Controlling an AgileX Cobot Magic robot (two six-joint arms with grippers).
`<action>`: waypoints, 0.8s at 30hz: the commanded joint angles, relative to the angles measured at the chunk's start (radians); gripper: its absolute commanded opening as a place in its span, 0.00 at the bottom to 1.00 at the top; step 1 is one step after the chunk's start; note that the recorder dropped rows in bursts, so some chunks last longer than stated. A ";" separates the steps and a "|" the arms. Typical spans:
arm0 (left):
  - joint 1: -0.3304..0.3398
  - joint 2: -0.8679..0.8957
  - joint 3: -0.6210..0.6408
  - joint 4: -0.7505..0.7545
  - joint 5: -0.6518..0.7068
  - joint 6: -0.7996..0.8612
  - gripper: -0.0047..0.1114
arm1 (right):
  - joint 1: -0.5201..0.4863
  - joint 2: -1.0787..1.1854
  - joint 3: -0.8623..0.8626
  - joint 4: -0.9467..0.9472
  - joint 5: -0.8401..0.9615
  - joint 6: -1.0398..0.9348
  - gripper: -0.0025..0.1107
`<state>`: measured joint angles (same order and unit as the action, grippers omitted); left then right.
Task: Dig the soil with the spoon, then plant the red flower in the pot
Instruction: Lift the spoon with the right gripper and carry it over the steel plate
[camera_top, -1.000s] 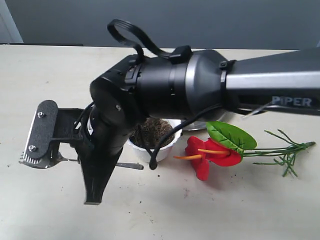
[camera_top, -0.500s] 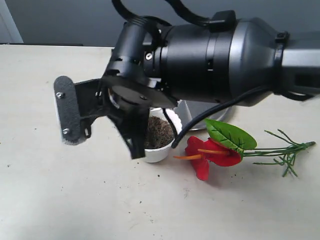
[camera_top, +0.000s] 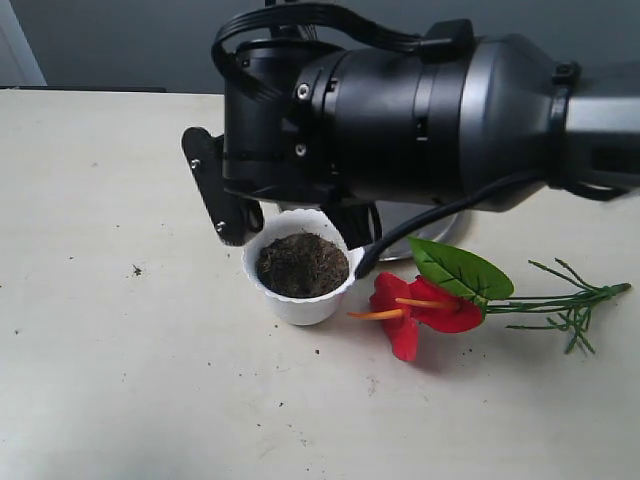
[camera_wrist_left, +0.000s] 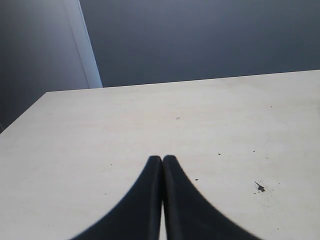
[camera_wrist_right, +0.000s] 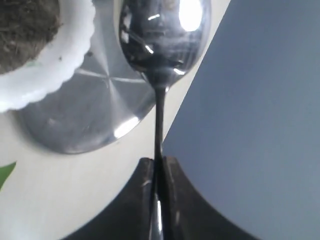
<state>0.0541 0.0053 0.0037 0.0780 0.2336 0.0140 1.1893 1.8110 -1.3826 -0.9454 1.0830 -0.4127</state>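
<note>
Soil (camera_top: 300, 262), dark brown and crumbly, fills the small round white plastic pot with a wavy rim (camera_top: 300, 303) in the middle of the outside picture. The red flower with one big green leaf and thin green stems (camera_top: 420, 305) lies flat on the pale table (camera_top: 120, 380), just right of the pot. It is not planted yet.

The big black right arm (camera_top: 450, 110) fills the top of that picture and hides the tool. The right wrist picture shows it. There the right gripper (camera_wrist_right: 159, 167) is pinched tight on the thin handle of the small shiny silver metal spoon (camera_wrist_right: 162, 45). The spoon's round end hangs over the round steel plate (camera_wrist_right: 95, 110), just beside the pot's rim and not over the dirt. The left gripper (camera_wrist_left: 162, 167) has its fingers pressed together with nothing in them, over bare table.

Digging comes first, I think. The spoon should move until its tip is over the middle of the dirt, then tip down and push in softly. Small scoops are best, because the pot looks light and could fall over. Push the dirt to the sides inside the pot, so a little hole is left for the stems and no crumbs spill.
</note>
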 joint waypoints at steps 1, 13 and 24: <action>-0.007 -0.005 -0.004 -0.008 -0.001 -0.004 0.04 | 0.002 -0.003 0.002 0.019 0.137 -0.021 0.02; -0.007 -0.005 -0.004 -0.008 -0.001 -0.004 0.04 | 0.089 -0.003 0.032 0.148 0.138 -0.055 0.02; -0.007 -0.005 -0.004 -0.008 -0.001 -0.004 0.04 | 0.079 -0.006 0.233 -0.124 0.138 0.100 0.02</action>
<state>0.0541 0.0053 0.0037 0.0780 0.2336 0.0140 1.2754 1.8094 -1.1762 -0.9766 1.2188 -0.3556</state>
